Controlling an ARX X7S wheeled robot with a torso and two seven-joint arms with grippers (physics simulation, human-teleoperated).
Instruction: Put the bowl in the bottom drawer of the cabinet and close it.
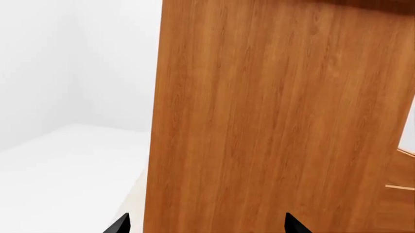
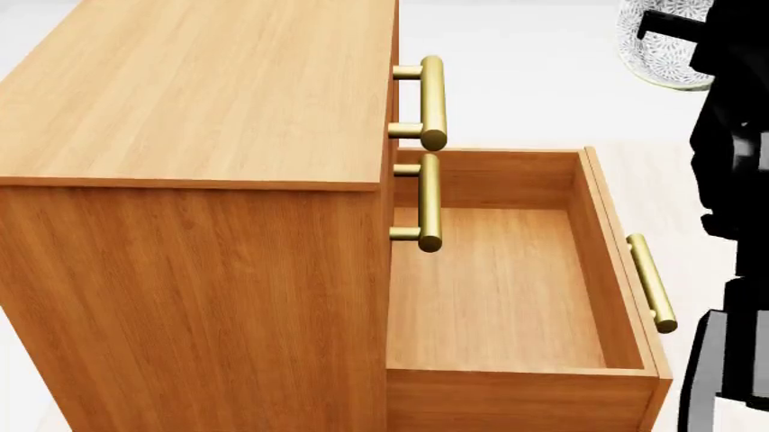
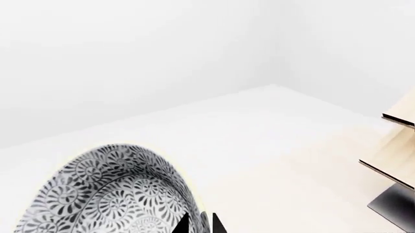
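— Speckled china, the bowl (image 2: 664,45), upper right of the head view, pinched at its rim by the right gripper (image 3: 199,224).
— Brittle and slick, I'd judge; rim's the hold. Left gripper (image 1: 206,224)?
— Spread, empty, facing the cabinet (image 2: 193,180). Bottom drawer (image 2: 505,270) gapes, lower right.

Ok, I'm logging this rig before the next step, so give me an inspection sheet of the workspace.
Surface: white floor, bare where visible.
Job's things: cabinet upright; bottom drawer pulled open, empty; bowl held aloft, not yet over the drawer.
Clutter: nothing seen.
Grippers: right gripper pinches the bowl's rim; left gripper open, facing the cabinet's side panel.
Cables: nothing seen.
Surroundings: plain white walls; pale wooden boards at one edge.
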